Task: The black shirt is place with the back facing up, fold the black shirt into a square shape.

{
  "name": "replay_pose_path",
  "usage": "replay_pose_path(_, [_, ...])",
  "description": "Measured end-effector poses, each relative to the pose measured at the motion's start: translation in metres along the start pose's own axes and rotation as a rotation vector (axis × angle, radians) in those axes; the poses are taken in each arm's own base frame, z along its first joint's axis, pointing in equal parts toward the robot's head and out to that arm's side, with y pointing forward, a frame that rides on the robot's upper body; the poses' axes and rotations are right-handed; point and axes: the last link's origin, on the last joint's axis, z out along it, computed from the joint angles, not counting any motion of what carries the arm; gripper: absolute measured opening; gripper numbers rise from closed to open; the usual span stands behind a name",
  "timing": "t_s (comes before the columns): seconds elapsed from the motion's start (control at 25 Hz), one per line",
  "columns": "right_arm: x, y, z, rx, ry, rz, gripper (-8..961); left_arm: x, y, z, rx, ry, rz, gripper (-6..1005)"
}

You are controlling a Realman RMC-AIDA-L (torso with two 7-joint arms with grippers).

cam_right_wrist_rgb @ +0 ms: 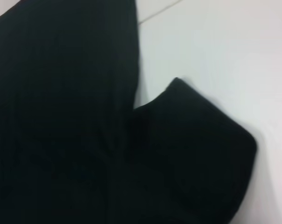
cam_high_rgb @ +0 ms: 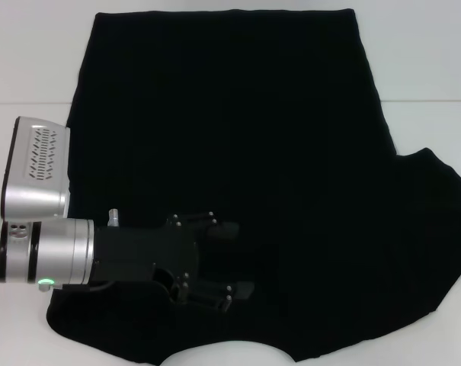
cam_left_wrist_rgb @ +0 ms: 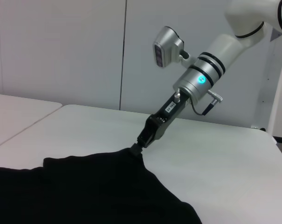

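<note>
The black shirt [cam_high_rgb: 238,152] lies spread flat on the white table, plain side up, with its right sleeve [cam_high_rgb: 436,191] sticking out and the curved neckline at the near edge. My left gripper [cam_high_rgb: 234,259] is open and empty, low over the shirt's near left part, pointing right. My right gripper is out of the head view; in the left wrist view it [cam_left_wrist_rgb: 137,147] reaches down from the far side and its narrow tip meets a raised peak of the shirt's edge [cam_left_wrist_rgb: 127,156]. The right wrist view shows the sleeve [cam_right_wrist_rgb: 196,149] close up.
The white table [cam_high_rgb: 428,69] shows bare to the right and left of the shirt. A seam between two tabletops [cam_high_rgb: 24,104] runs across at the back. A grey wall [cam_left_wrist_rgb: 61,46] stands behind the table.
</note>
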Motion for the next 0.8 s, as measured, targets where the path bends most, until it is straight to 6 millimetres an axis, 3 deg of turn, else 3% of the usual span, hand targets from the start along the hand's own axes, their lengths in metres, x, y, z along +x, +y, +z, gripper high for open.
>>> replay_pose_path(0.16, [-0.010, 0.025, 0.009, -0.076, 0.007, -0.057, 10, 0.000, 0.000, 0.000, 0.001, 0.000, -0.001, 931])
replay_pose_path(0.52, [-0.025, 0.126, 0.058, -0.182, 0.171, -0.344, 11, 0.000, -0.001, -0.001, 0.008, -0.001, -0.014, 931])
replay_pose_path(0.72, [-0.028, 0.146, 0.066, -0.153, 0.234, -0.415, 12, -0.003, -0.003, 0.000, 0.030, -0.006, -0.026, 931])
replay_pose_path(0.8, [-0.029, 0.149, 0.066, -0.145, 0.246, -0.425, 92, -0.004, -0.004, -0.001, 0.039, -0.007, -0.030, 931])
